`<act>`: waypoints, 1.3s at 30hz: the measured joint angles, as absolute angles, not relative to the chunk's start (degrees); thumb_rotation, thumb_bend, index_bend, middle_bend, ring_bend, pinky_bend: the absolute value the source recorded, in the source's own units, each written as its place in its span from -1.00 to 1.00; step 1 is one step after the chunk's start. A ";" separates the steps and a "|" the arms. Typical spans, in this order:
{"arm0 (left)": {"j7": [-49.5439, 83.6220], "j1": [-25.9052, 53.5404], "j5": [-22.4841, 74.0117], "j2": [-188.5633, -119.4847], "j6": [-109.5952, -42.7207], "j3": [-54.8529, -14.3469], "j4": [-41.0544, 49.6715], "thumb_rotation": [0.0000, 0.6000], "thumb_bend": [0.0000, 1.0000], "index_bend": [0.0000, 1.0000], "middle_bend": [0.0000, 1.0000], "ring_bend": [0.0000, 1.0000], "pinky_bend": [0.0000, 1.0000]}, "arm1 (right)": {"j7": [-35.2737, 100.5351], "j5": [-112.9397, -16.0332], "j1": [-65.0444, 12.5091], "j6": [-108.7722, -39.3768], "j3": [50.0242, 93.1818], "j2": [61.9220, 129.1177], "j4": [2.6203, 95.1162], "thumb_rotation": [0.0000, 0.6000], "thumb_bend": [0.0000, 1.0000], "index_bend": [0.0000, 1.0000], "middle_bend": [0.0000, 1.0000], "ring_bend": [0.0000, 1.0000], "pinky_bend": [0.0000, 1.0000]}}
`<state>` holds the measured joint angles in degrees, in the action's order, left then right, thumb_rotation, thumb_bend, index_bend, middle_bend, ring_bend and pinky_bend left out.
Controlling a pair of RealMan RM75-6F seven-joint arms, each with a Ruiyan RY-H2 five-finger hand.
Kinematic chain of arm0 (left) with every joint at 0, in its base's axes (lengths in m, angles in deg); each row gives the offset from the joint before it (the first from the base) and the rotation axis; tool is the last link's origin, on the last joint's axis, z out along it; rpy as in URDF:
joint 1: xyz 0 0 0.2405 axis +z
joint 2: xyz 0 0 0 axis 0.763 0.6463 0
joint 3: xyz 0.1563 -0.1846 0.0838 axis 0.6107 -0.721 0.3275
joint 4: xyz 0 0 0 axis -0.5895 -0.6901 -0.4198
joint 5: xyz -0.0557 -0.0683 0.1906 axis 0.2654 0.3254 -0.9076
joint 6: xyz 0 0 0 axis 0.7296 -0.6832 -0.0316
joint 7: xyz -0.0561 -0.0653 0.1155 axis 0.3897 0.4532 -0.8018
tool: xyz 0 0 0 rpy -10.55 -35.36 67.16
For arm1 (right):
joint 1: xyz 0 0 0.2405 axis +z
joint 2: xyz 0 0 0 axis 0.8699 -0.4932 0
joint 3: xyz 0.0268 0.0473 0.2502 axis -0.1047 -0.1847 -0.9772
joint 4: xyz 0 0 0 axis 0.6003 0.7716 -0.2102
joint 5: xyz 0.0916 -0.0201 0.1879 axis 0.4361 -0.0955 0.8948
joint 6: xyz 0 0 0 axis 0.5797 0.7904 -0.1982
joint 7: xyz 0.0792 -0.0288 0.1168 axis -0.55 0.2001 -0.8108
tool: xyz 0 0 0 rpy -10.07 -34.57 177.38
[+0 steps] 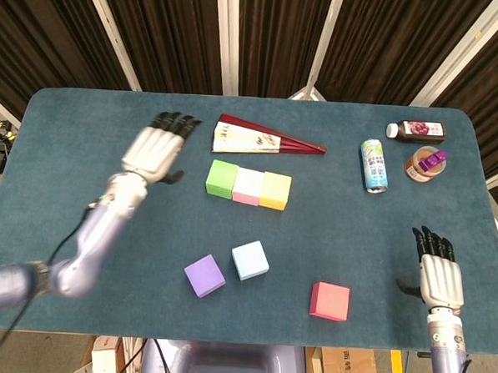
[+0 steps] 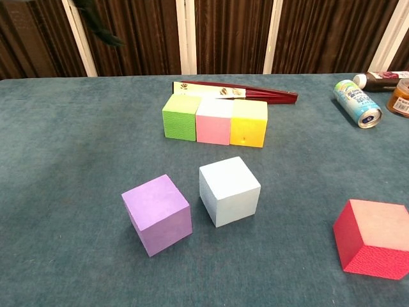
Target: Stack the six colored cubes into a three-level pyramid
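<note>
A green cube, a pink cube and a yellow cube stand touching in a row at mid table. Nearer the front lie a purple cube, a light blue cube and a red cube, each apart. My left hand hovers open, left of the green cube and raised, fingers spread; it holds nothing. Its dark fingertips show at the top of the chest view. My right hand is open at the front right edge.
A folded red fan lies just behind the row. At the back right are a drink can on its side, a dark bottle and an orange jar.
</note>
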<state>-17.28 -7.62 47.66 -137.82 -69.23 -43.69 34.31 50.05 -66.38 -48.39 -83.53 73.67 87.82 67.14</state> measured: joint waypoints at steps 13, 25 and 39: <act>4.80 20.18 11.54 -130.29 -93.36 -31.09 35.04 1.00 -0.29 -0.84 -0.94 -1.00 -1.00 | 50.15 -68.41 -47.69 -82.80 74.53 87.99 67.04 1.00 -0.60 -0.97 -0.95 -1.00 -1.00; 17.66 33.65 4.97 -141.43 -105.52 -25.76 15.99 1.00 -0.29 -0.82 -0.93 -1.00 -1.00 | 45.86 -71.89 -46.32 -79.70 75.05 83.54 70.42 1.00 -0.60 -0.97 -0.95 -1.00 -1.00; 18.66 34.52 6.25 -144.23 -102.71 -28.71 11.40 1.00 -0.29 -0.83 -0.92 -1.00 -1.00 | 46.40 -69.67 -42.64 -68.57 76.23 61.47 94.31 1.00 -0.61 -0.95 -0.95 -1.00 -1.00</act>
